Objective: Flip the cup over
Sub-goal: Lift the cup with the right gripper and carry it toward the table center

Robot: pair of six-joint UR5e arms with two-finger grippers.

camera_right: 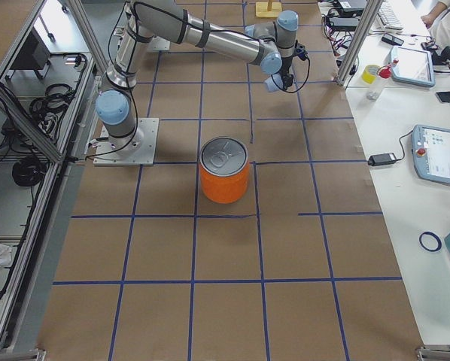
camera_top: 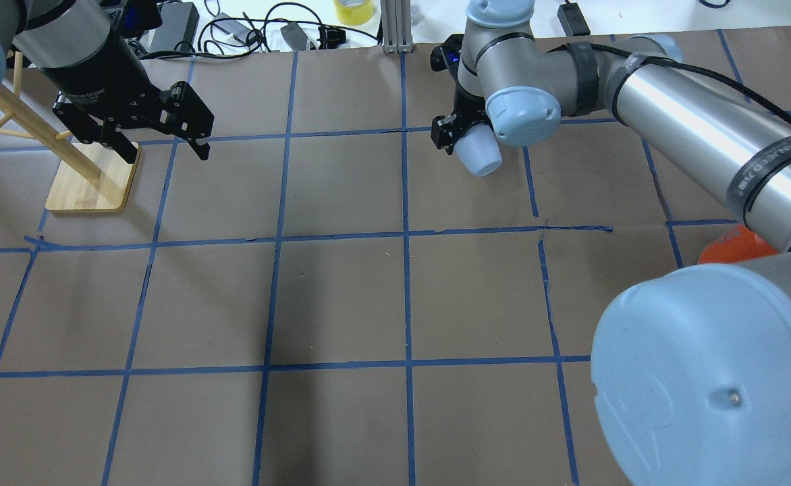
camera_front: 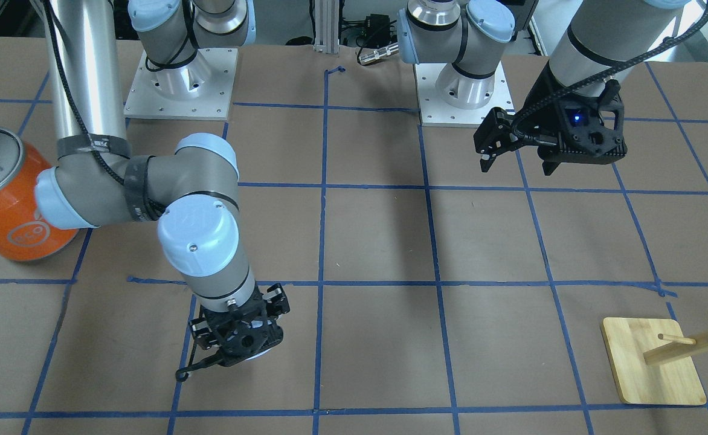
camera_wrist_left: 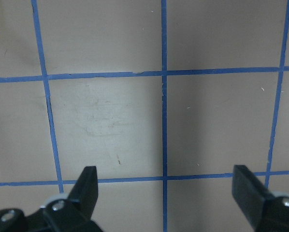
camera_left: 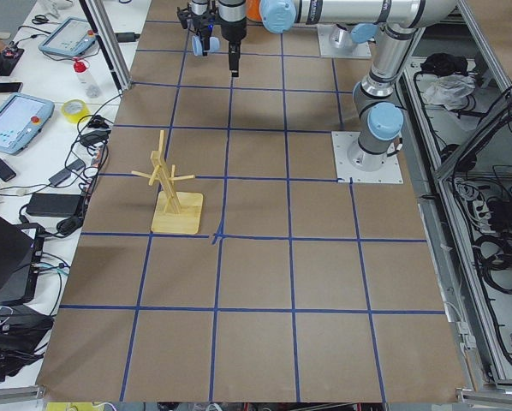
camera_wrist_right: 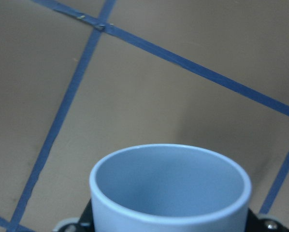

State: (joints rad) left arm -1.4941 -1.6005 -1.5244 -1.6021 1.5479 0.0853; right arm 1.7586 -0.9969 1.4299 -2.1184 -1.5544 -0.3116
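The cup (camera_top: pixel 478 154) is a small pale blue-white tumbler held tilted in my right gripper (camera_top: pixel 459 135), which is shut on it near the rim. Its rounded base sticks out below the wrist in the overhead view. In the right wrist view the cup's open mouth (camera_wrist_right: pixel 171 188) faces the camera, with brown table beyond. In the front view the right gripper (camera_front: pixel 239 344) points down near the table and hides nearly all of the cup. The cup also shows in the right side view (camera_right: pixel 271 83). My left gripper (camera_top: pixel 162 148) (camera_front: pixel 514 163) (camera_wrist_left: pixel 166 188) hangs open and empty above the table.
A big orange can (camera_right: pixel 225 171) (camera_front: pixel 3 199) stands near the right arm's elbow. A wooden peg rack on a square base (camera_top: pixel 92 182) (camera_front: pixel 650 368) stands close to the left gripper. Blue tape lines grid the brown table (camera_top: pixel 341 304).
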